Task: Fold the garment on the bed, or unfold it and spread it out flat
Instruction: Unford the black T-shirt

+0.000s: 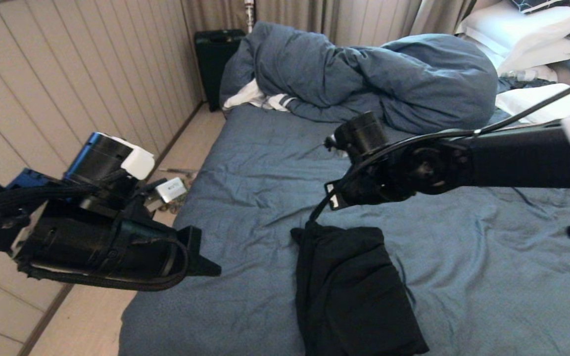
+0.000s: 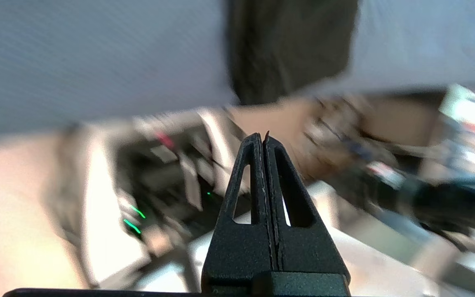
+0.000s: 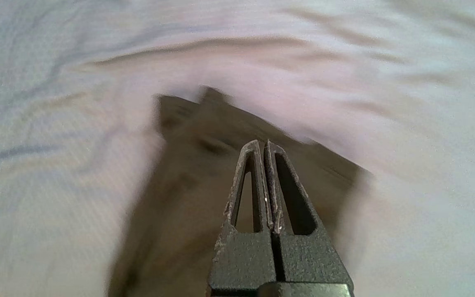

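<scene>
1. Bedroom: panelled wall on the robot's left, curtains at the back, bed (image 1: 245, 198) with a wrinkled blue-grey sheet filling most of the head view. Bunched duvet (image 1: 364, 74) at the far end, white pillows (image 1: 527, 34) in the far right corner, dark suitcase (image 1: 218, 64) against the wall beyond the bed.
2. Black T-shirt (image 1: 354, 291) lies on the near part of the bed, folded into a narrow compact bundle. Print and text not visible. Long axis runs near-to-far from the robot, leaning slightly to the right at the near end.
3. Right end effector (image 3: 265, 144): fingers pressed together, holding nothing. Wrist view looks down at an angle onto the shirt, tips over the dark cloth, apart from it as far as I can tell. In the head view the right arm (image 1: 463, 163) crosses over the bed just beyond the bundle's far end.
4. Left end effector (image 2: 262, 136): also closed and empty. It sits out over the bed's left edge and the floor; its camera shows blurred floor clutter with the shirt further off.
5. Key relation: shirt sits directly below the right end effector and well to the right of the left one. Right arm is clearly nearer.
6. Judgement: either end effector must spread its fingers before pinching cloth; the far edge looks like the likely pick point for the right arm.
</scene>
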